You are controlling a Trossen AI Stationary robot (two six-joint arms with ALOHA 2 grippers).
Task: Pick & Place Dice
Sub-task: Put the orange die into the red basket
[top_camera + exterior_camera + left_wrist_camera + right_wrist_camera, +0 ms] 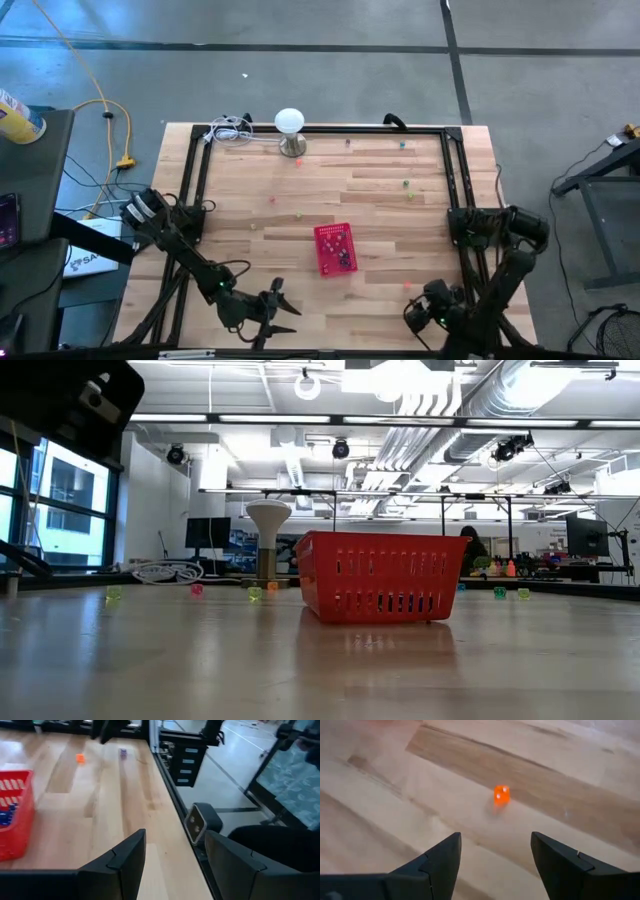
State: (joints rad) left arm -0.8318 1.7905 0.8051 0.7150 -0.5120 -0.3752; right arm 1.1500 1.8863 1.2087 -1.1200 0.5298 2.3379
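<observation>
High view: left gripper [277,303] waits near the front edge, fingers apart, empty. The red basket [334,248] sits mid-table with some dice in it. Right gripper [413,316], fingers spread and empty, is nearer the orange die [501,794] just ahead; nothing blocks it. More dice lie scattered far right.

We see the left gripper [172,865] with its two dark fingers [122,865] spread apart and nothing between them, over the wooden table [110,815] near its black-framed edge [165,780]. A red basket [15,815] stands on the table with blue dice [6,815] inside. Farther off lie an orange die [80,757] and a purple die [123,752], apart from each other.
</observation>
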